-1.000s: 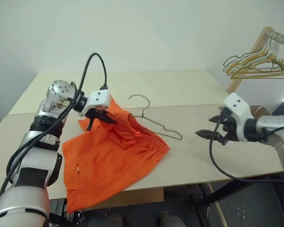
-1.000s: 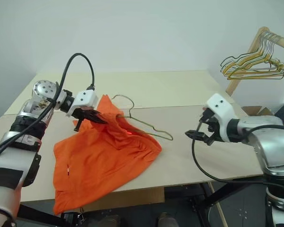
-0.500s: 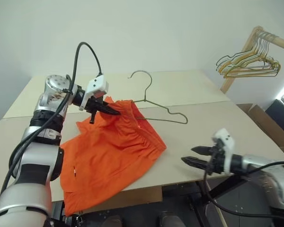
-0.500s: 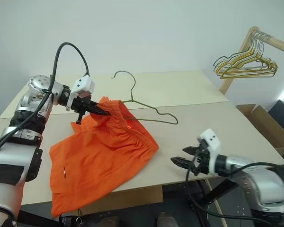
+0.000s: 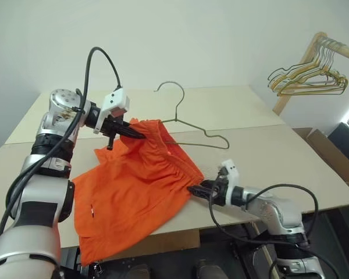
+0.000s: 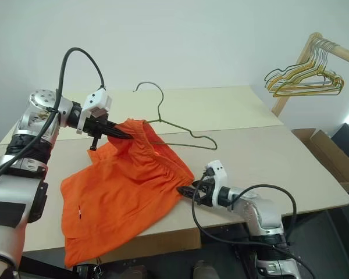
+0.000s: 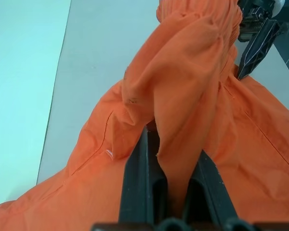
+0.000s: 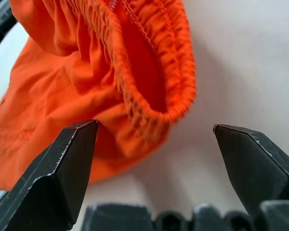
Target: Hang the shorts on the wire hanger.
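The left arm reaches up from seven o'clock, its wrist bent toward three o'clock, and the left gripper (image 5: 131,133) is pinched tight on a fold of the shorts (image 5: 139,186), holding the waistband clear of the table. The right arm stretches in low from four o'clock, forearm nearly level, and the right gripper (image 5: 193,190) points toward nine o'clock with its fingers (image 8: 72,163) spread wide.
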You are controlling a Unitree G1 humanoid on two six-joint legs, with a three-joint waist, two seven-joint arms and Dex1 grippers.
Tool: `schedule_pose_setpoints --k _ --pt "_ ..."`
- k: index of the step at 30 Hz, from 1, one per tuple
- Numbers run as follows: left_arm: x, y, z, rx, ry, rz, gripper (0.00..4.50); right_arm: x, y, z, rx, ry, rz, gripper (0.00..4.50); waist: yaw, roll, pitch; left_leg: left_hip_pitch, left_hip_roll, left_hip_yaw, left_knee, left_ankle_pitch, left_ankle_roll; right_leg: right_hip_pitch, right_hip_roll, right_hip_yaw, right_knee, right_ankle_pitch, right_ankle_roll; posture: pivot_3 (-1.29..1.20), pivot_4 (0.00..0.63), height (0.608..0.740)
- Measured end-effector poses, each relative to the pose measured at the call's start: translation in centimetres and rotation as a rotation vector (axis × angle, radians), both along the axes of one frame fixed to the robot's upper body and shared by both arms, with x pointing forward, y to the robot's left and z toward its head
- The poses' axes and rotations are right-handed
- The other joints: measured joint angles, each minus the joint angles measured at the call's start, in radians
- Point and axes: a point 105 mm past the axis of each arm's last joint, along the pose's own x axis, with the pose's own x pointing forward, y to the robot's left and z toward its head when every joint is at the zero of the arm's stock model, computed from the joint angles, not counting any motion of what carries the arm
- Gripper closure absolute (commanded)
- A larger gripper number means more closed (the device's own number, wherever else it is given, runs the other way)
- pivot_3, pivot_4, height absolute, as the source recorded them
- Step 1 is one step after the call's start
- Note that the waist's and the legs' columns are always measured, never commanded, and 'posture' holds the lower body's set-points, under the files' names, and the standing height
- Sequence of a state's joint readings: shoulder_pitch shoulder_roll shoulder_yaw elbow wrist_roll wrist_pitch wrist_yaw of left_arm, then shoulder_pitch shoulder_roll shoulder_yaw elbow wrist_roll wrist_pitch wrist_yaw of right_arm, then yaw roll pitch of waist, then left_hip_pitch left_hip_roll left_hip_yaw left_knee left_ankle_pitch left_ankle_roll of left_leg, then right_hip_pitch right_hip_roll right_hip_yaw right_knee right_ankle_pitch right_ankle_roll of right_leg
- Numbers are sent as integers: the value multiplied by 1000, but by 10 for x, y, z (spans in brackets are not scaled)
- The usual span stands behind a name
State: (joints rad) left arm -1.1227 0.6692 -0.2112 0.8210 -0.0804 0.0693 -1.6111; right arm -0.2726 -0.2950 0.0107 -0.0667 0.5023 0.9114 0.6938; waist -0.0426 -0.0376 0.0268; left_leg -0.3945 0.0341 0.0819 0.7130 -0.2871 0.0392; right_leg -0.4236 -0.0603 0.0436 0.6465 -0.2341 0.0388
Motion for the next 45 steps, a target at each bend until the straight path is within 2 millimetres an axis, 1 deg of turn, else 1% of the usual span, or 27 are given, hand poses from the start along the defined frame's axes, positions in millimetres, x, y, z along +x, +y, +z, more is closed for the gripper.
schedule_pose_setpoints --k 2,3,8,10,13,18,20,22,24,27,31,34,39,45 --pt "0 0 0 0 0 0 4500 -1 6 0 11 -1 16 645 -1 0 0 0 0 0 0 0 0 0 0 0 0 0 0 -11 0 740" --pt "0 0 0 0 0 0 4500 -1 9 -1 18 2 24 964 -1 0 0 0 0 0 0 0 0 0 0 0 0 0 0 -10 0 740" --pt "0 0 0 0 -1 0 4500 -3 13 1 48 1 43 2723 0 0 0 0 0 -1 0 0 0 0 0 0 0 0 0 -11 0 740" --pt "0 0 0 0 -1 0 4500 -3 13 2 58 0 39 3460 0 0 0 0 0 -1 0 0 0 0 0 0 0 0 0 -12 0 740" --pt "0 0 0 1 -2 -1 4500 -2 11 5 73 -1 27 4451 0 0 0 0 0 -1 0 0 0 0 0 0 0 0 0 -12 0 740" --pt "-1 2 -1 -1 4 5 4500 0 0 11 80 -21 9 4484 0 0 0 0 0 -1 0 0 0 0 0 0 0 0 0 -16 0 740" --pt "-4 7 -4 -15 23 15 4500 -1 -10 12 51 -29 10 4484 -2 0 0 0 0 -2 0 0 0 0 0 0 0 0 0 -17 0 740" --pt "-9 14 -6 -19 37 21 4500 -2 -25 13 6 -35 16 4484 -2 0 0 0 0 -2 0 0 0 0 0 1 0 0 0 -17 0 740" --pt "-14 18 -9 -1 42 13 4500 -3 -36 17 -19 -42 28 4484 -2 0 0 0 0 -2 0 0 0 0 0 1 0 0 0 -11 0 740" --pt "-22 26 -14 43 40 -10 4500 -2 -53 29 -42 -62 53 4484 -2 0 0 1 0 -2 0 0 0 0 0 1 0 0 0 -8 0 740" --pt "-25 29 -16 74 26 -33 4500 1 -67 47 -83 -99 92 4484 1 0 0 1 0 -1 0 0 0 1 0 1 0 0 0 -6 0 740" --pt "-27 31 -18 79 22 -38 4500 2 -71 53 -97 -107 114 4484 3 0 0 1 0 0 0 0 0 1 0 0 0 0 0 -4 0 740" --pt "-27 39 -29 158 -1 -47 4500 -1 -73 49 -114 -87 155 4484 5 0 0 1 0 2 0 0 0 1 0 0 0 0 0 -3 0 740" --pt "-25 44 -44 232 0 -38 4500 -6 -77 62 -162 -164 228 4484 8 0 0 1 0 3 0 0 0 1 0 0 0 0 0 -15 0 740"
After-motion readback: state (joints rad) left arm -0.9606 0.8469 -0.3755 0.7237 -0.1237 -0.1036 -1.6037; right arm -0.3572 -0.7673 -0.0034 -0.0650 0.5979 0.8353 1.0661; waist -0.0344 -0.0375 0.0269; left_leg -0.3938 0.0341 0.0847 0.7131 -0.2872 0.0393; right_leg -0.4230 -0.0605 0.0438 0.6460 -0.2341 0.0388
